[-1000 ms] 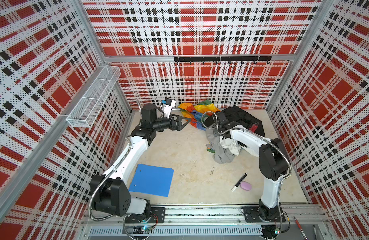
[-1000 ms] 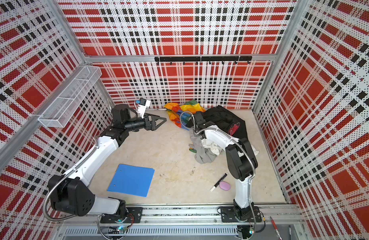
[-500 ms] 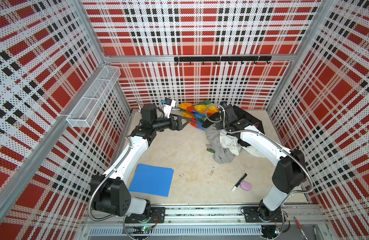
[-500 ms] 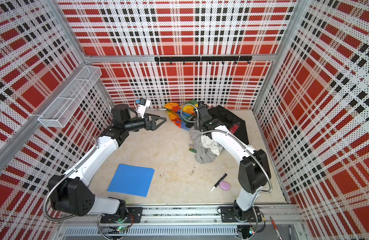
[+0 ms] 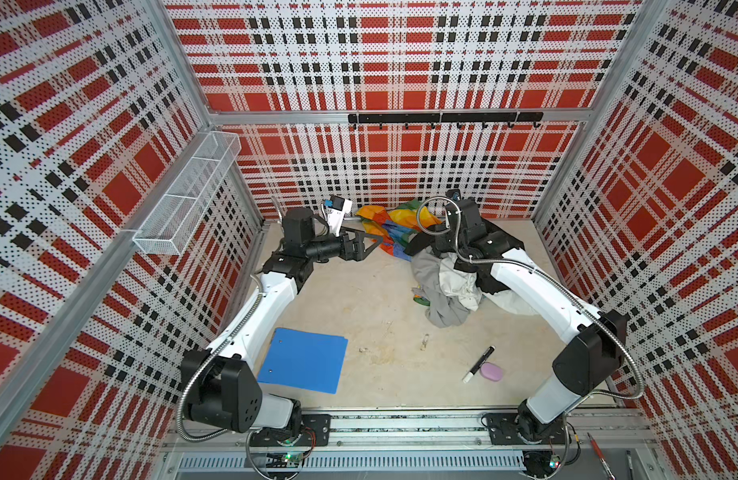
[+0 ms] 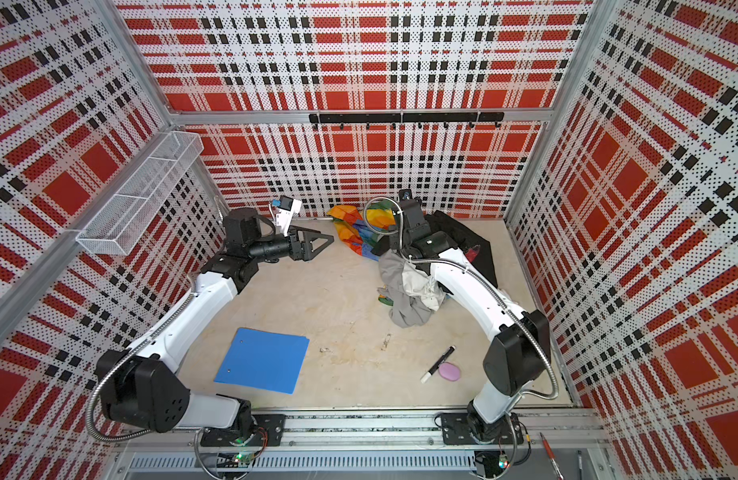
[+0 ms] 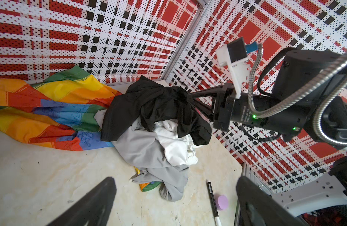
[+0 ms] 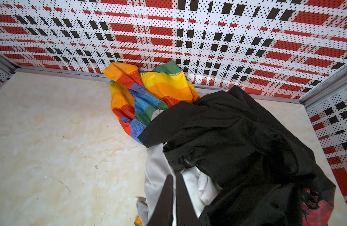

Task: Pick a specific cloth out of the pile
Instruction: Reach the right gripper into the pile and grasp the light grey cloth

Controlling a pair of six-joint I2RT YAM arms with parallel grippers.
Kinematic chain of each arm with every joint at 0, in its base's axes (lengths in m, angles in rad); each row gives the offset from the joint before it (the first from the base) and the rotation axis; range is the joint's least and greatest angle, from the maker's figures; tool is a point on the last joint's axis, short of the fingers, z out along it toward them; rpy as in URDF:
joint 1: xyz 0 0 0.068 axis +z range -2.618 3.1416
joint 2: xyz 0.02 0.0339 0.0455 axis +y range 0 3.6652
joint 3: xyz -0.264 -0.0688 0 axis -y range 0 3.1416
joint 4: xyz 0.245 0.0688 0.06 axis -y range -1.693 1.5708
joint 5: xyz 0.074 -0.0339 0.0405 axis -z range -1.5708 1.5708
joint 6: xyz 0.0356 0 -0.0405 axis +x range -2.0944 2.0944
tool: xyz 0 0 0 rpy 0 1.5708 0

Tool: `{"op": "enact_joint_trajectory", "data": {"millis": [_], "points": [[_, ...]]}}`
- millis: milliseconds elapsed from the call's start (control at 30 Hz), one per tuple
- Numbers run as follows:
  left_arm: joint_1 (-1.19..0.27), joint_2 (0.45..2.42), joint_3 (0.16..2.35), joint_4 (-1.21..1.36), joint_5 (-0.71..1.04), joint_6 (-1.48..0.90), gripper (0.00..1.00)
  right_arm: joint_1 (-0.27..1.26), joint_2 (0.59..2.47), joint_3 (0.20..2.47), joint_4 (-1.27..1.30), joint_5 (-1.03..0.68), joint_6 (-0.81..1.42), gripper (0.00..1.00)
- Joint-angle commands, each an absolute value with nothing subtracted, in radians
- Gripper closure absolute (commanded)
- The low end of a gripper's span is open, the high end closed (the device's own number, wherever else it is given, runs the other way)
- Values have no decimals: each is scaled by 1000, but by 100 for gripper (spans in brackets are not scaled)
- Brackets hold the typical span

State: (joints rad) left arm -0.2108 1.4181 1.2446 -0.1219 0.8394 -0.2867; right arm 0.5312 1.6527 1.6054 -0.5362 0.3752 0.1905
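Near: folder [image 5: 302, 359], marker [image 5: 478, 364] flat on table [image 5: 359, 299], apart from work area.
Mid-right: pile [image 5: 458, 282]; cloth [image 5: 446, 316] at near-left edge, partly under white cloth [image 7: 174, 144] and black garment [image 7: 159, 105].
Above pile: right fingers [image 7: 192, 96] closed, hovering empty, probably to uncover cloth.
Far left: left fingers [image 7: 94, 201] fully spread, empty, hovering beside rainbow cloth [image 5: 390, 226], probably staged for pickup.
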Motion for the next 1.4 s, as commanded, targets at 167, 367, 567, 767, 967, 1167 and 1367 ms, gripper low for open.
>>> {"op": "enact_joint_trajectory", "data": {"millis": [167, 367, 567, 767, 967, 1167, 1367], "points": [[-218, 1421, 1239, -100, 860, -291, 1, 532, 1557, 1653, -464, 313, 160, 93], [-220, 1421, 1239, -100, 861, -288, 1, 532, 1526, 1653, -434, 300, 155, 92], [-220, 1418, 1239, -100, 860, -289, 1, 532, 1584, 1587, -478, 245, 183, 72], [-220, 1418, 1239, -102, 861, -289, 1, 521, 1683, 1538, -486, 245, 210, 59], [-222, 1412, 1241, -107, 855, -283, 1, 476, 1780, 1517, -457, 143, 238, 55], [-221, 1414, 1243, -108, 859, -283, 1, 464, 1839, 1512, -462, 148, 245, 54], [-222, 1414, 1243, -106, 859, -286, 1, 450, 1870, 1494, -468, 158, 259, 56]]}}
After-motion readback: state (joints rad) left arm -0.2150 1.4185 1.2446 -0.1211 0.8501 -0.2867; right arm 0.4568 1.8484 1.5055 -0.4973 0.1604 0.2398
